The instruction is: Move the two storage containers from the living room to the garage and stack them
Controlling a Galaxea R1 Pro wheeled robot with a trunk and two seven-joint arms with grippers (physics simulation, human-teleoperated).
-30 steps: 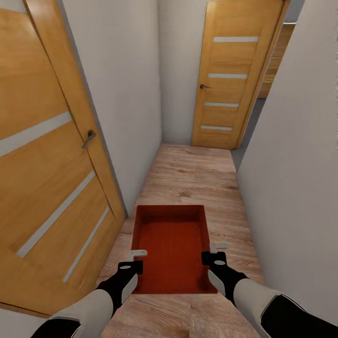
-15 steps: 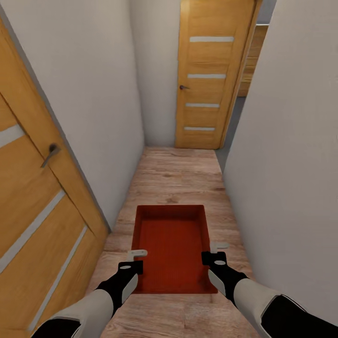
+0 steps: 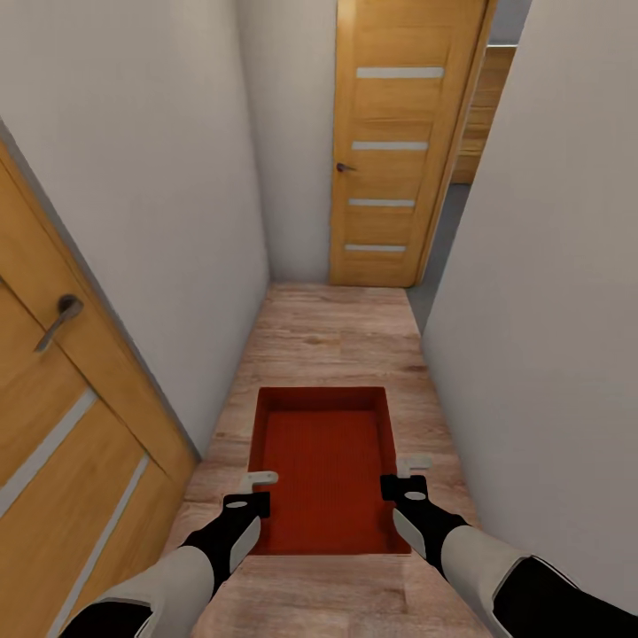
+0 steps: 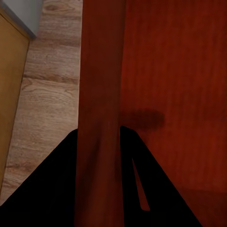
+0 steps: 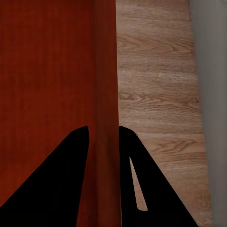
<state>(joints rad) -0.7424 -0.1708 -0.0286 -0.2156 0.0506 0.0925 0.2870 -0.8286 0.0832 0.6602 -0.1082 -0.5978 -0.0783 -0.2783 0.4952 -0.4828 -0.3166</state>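
Transport step, I judge: my left gripper (image 3: 257, 493) and right gripper (image 3: 403, 475) each pinch a side wall of the storage container (image 3: 323, 465), carried above the plank floor (image 3: 341, 337); next, steer toward the oak door (image 3: 394, 146) ahead.

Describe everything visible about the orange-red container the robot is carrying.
The storage container is an open, lidless, orange-red rectangular box with thin walls and a finely ribbed floor, empty inside. It is held level above the wood-plank hallway floor, long axis pointing ahead. The left gripper pinches its left wall; the right gripper pinches its right wall, one finger on each side.
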